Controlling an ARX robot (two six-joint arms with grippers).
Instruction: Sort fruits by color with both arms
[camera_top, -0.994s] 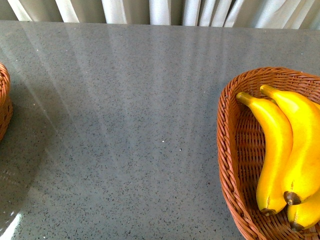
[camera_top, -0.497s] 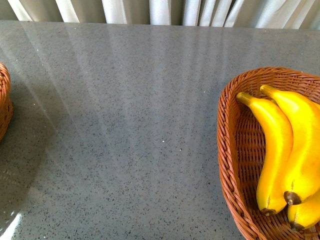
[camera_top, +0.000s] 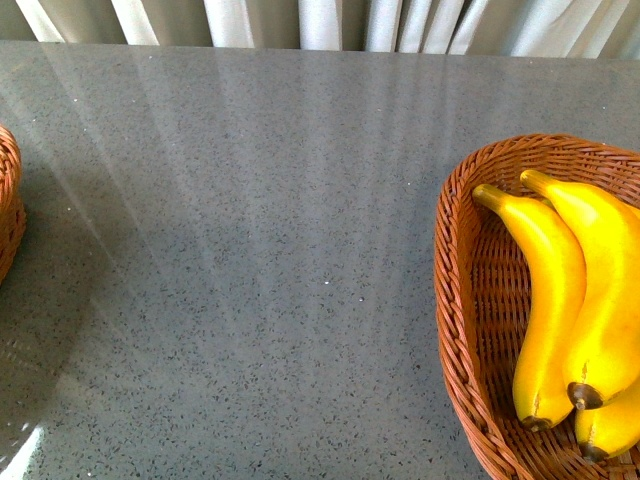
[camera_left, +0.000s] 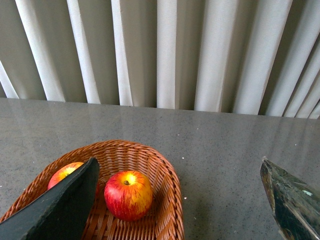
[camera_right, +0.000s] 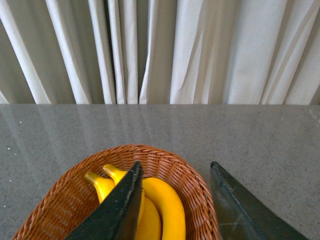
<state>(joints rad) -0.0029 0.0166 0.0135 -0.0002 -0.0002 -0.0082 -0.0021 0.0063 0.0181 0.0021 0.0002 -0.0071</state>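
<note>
Below open left claw (camera_left: 180, 200), apples (camera_left: 128, 194), basket (camera_left: 170, 190)

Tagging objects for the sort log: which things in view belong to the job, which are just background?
Job:
long yellow bananas in the right brown wicker basket
round red apples in the left brown wicker basket
left tool, right tool, both open and empty

Background:
speckled grey table
white curtains

My bananas (camera_top: 560, 300) are bright yellow with brown tips; the apples (camera_left: 128, 195) red streaked yellow; woven baskets (camera_top: 465, 330) reddish-brown; speckled grey countertop (camera_top: 250, 250).
</note>
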